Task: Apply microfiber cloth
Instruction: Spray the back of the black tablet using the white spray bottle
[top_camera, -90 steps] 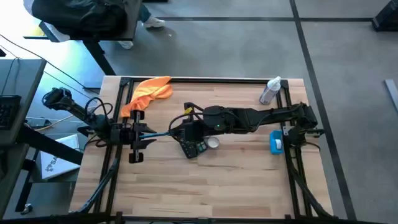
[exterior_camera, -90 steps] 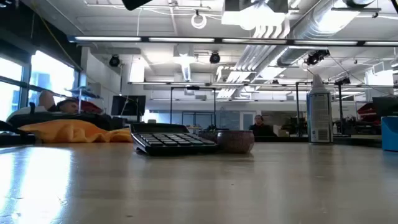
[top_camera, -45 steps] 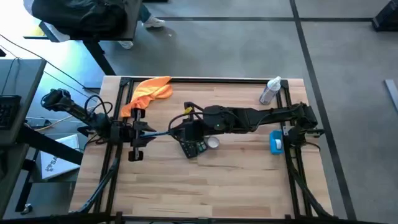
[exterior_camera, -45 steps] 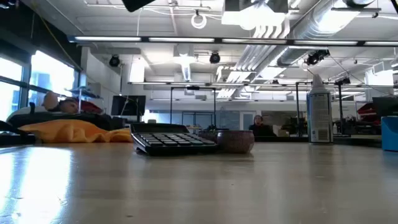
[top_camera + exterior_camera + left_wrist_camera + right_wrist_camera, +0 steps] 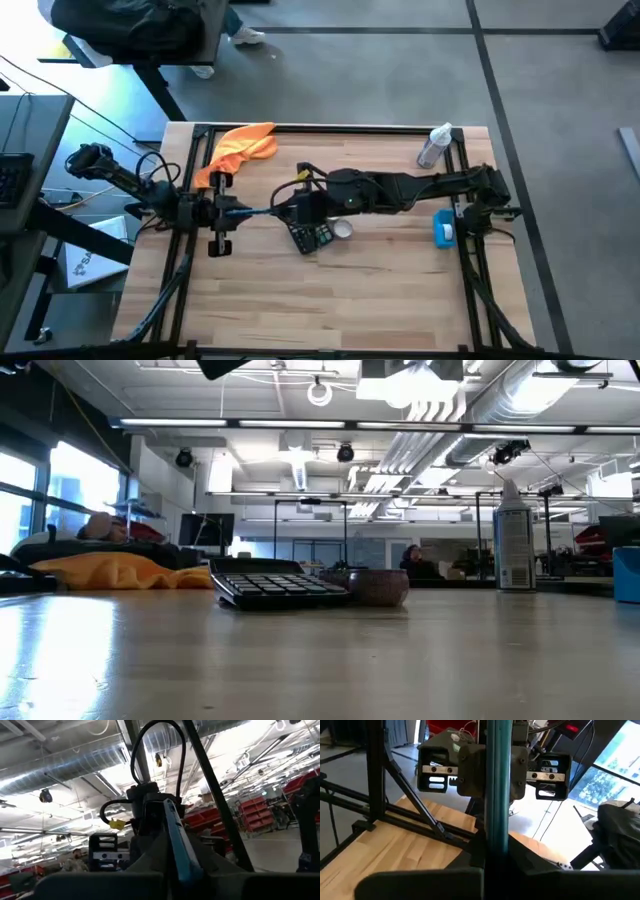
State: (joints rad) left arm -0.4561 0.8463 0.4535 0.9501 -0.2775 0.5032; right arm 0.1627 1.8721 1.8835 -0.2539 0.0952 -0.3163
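Cloth first: the microfiber cloth [image 5: 242, 148] lay bunched at the far left corner of the desk [image 5: 330, 300], untouched and just beyond my left arm; from table height it was an orange heap [image 5: 120, 572] left of the black calculator [image 5: 275, 585]. My left end effector [image 5: 220, 214] hung at the desk's left edge, near the cloth but not on it, with its fingers closed on a thin teal strip. My right end effector [image 5: 290, 212] reached across to mid-desk, above the calculator [image 5: 312, 238], and seemed closed on the same strip [image 5: 255, 212], which ran toward the left one, its far end between those closed fingers. A small round dish [image 5: 343, 229] sat just beside the calculator. A spray bottle [image 5: 434, 146] stood at the far right, with a small blue object [image 5: 444, 228] nearer on that side.
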